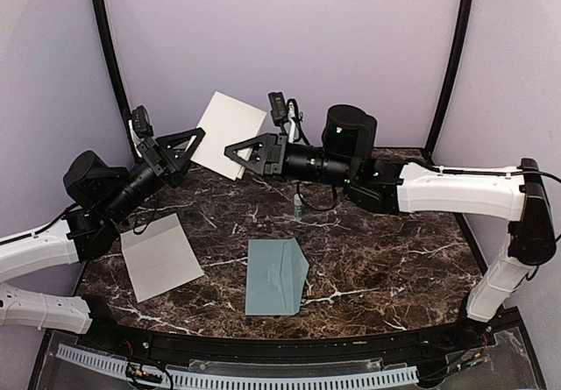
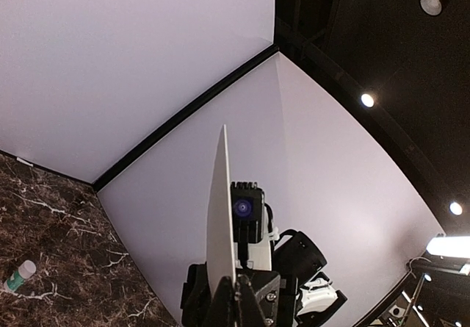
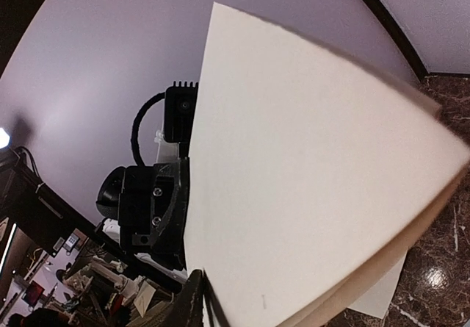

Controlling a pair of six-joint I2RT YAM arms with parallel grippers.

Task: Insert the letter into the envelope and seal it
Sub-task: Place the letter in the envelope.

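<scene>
My left gripper (image 1: 198, 136) pinches one edge of the letter (image 1: 226, 131), held aloft so my right gripper (image 1: 233, 151), at its opposite corner, can share it, though whether those fingers grip I cannot tell; the envelope (image 1: 276, 276) lies well below both.

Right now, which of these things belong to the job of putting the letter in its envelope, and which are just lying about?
Part of the job:
- letter, held up in the air by the left gripper
- envelope, lying flat, not held

Just lying about:
- glue stick, untouched
- pale grey sheet, untouched
</scene>
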